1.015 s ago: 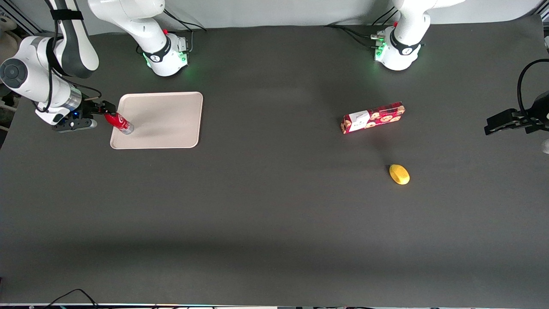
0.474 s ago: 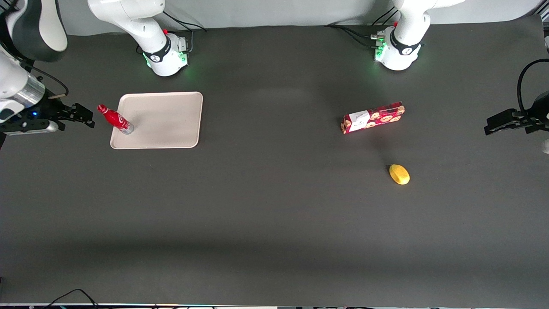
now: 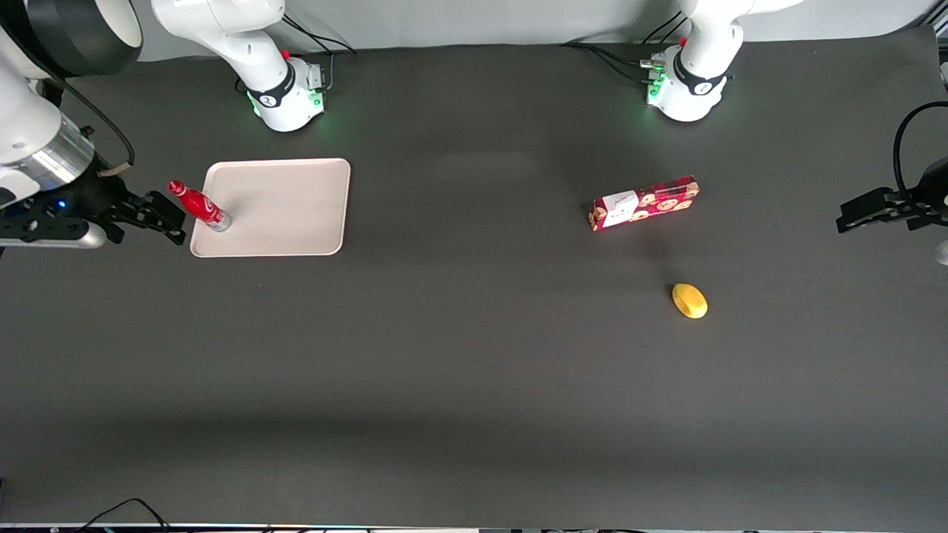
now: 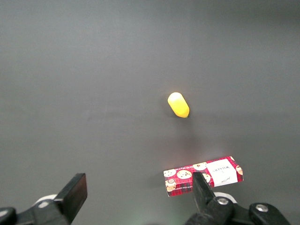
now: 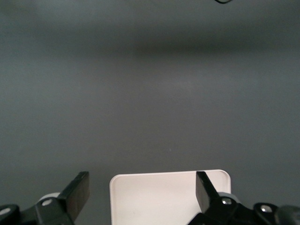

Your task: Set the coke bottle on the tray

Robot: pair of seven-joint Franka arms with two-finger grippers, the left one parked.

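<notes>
Dark grey matting across the whole table (image 3: 474, 385), evenly lit, pale wall along the top. Toward the working arm's end, cream tray (image 3: 281, 207), flat and low-rimmed, close to the arm base. On it, at the corner nearest the working arm's end, coke bottle (image 3: 198, 205), standing, cap leaning outward over the rim in the front view, clear base on the tray floor. High above the table, well clear of the cap, gripper (image 3: 164, 218), fingers spread, nothing between them; same wide gap in the right wrist view (image 5: 140, 199), tray (image 5: 164, 197) showing through it.

Judged done or nearly so: bottle resting on the tray, hand empty.

Handling, as a guess: slim, light, stiff, smooth-skinned, so likely slippery and easy to tip with such a narrow foot. Best hold, if needed again: across the red body below the neck, not at the cap.

Edges: bottle very close to the tray's rim and corner, little margin outward; plenty of bare tray toward the middle. Open matting all around the gripper and nearer the front camera, so further retreat away from the cap looks free. Toward the parked arm's end, well apart, cookie box (image 3: 643, 203) and, nearer the front camera, yellow lemon-like thing (image 3: 689, 300).
</notes>
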